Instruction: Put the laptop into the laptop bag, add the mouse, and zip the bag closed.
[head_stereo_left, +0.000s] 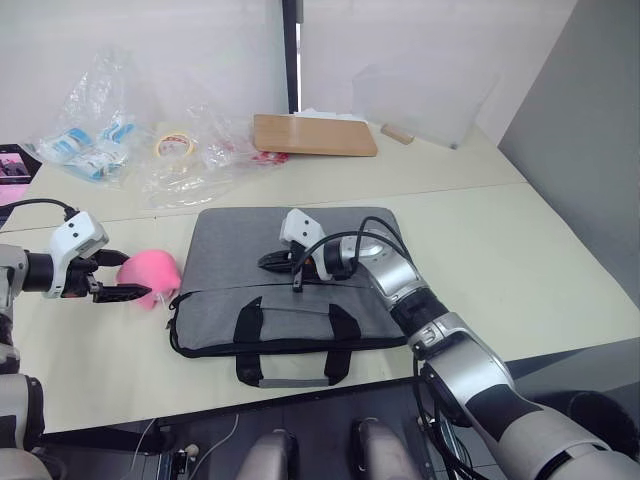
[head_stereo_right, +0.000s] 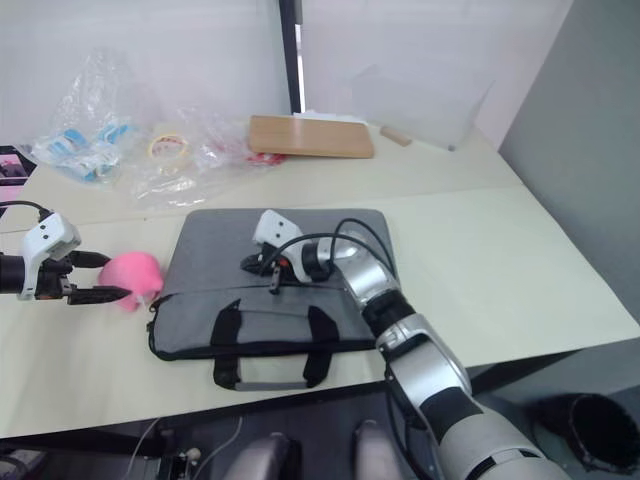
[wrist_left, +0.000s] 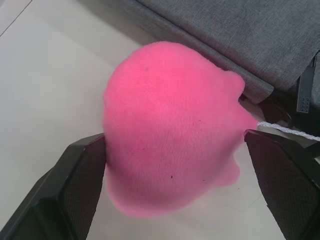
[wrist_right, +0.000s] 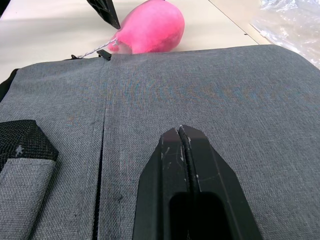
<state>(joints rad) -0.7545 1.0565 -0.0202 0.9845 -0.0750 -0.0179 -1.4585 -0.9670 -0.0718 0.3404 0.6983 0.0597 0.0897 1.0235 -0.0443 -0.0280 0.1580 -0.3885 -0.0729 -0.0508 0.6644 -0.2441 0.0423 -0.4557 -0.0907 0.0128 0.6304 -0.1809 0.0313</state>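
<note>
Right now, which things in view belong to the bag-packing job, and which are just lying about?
Job: bag, with the shut right pincer over it.

Lying about: pink plush between the open left pincer's fingers, wooden board, tape roll, plastic bags.

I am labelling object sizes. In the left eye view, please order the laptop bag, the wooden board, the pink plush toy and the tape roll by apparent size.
1. laptop bag
2. wooden board, though it lies farther away
3. pink plush toy
4. tape roll
</note>
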